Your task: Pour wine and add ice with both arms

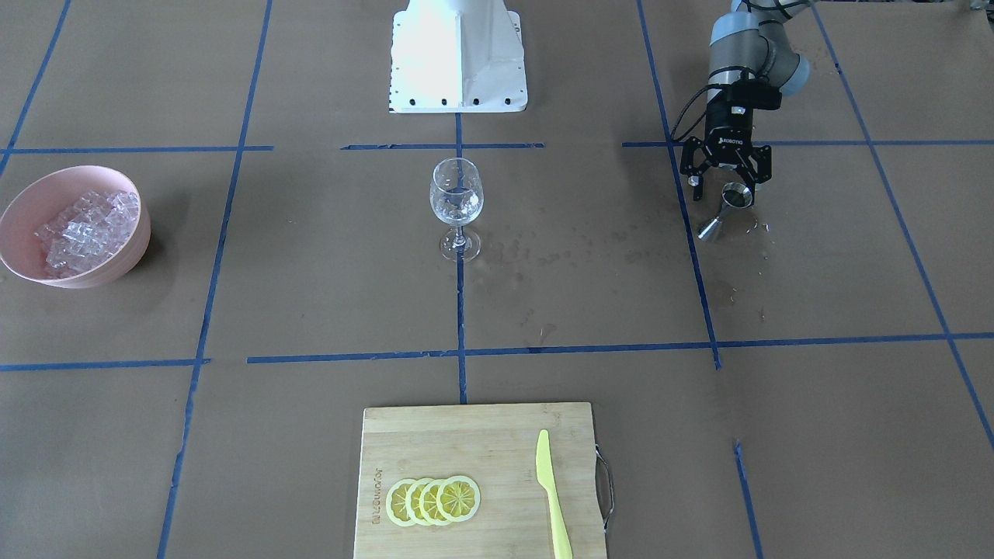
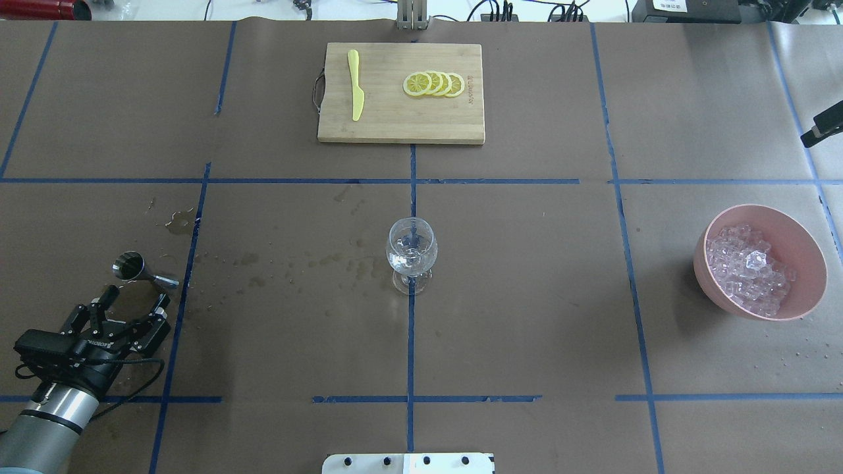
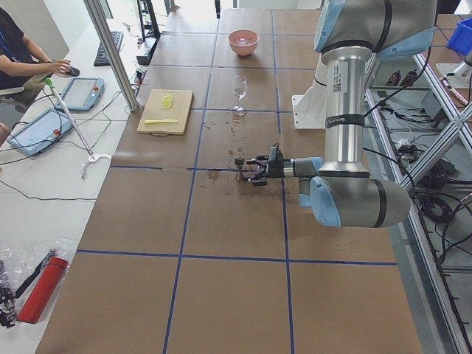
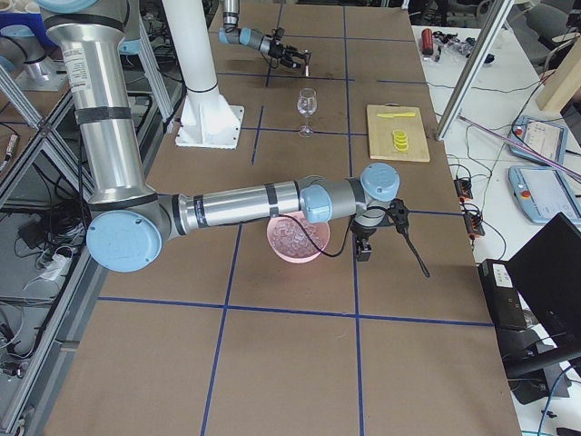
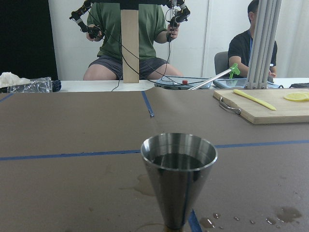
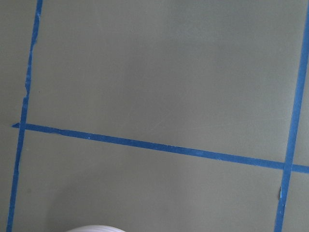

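A steel jigger (image 5: 178,181) stands upright on the brown table and holds a little clear wine (image 5: 177,160). It also shows in the overhead view (image 2: 132,266) and the front view (image 1: 730,203). My left gripper (image 2: 132,299) is open, level with the table, with the jigger just ahead of its fingertips and not gripped; the gripper also shows in the front view (image 1: 726,177). A clear wine glass (image 2: 411,251) stands at the table's middle. The ice (image 2: 747,270) lies heaped in a pink bowl (image 2: 800,247). My right gripper (image 4: 363,250) hangs beyond the bowl; it is open.
A wooden cutting board (image 2: 402,118) with lemon slices (image 2: 433,83) and a yellow knife (image 2: 355,92) lies at the far side. Wet spots (image 2: 296,260) lie between jigger and glass. The white pedestal (image 1: 458,58) stands at the robot's side. Operators sit beyond the far edge.
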`<state>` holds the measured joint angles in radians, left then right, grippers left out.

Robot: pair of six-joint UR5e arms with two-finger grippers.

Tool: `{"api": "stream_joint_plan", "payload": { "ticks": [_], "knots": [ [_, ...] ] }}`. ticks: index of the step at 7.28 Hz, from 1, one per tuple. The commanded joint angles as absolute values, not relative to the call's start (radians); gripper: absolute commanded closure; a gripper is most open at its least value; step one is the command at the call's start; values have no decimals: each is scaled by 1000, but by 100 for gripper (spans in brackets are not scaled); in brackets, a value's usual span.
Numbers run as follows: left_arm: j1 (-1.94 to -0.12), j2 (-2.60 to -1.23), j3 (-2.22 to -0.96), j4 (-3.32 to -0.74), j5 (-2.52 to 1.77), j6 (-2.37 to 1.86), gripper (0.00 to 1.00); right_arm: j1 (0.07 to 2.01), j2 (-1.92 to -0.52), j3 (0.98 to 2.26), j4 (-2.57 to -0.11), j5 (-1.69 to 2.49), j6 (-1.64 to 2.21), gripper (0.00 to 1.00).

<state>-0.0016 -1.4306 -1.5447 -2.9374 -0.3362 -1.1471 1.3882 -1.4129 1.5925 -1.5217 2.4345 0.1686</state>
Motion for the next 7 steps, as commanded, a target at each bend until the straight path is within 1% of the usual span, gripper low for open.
{"api": "stream_joint_plan", "payload": {
  "ticks": [1, 7],
  "knots": [
    [-3, -1453, -1500, -2939, -324, -1146, 7, 1387, -1422, 1592, -1522, 2433, 170, 0],
    [-49, -1468, -1491, -2928, -331, -1135, 15, 1387, -1420, 1600, -1522, 2431, 170, 0]
  ]
}}
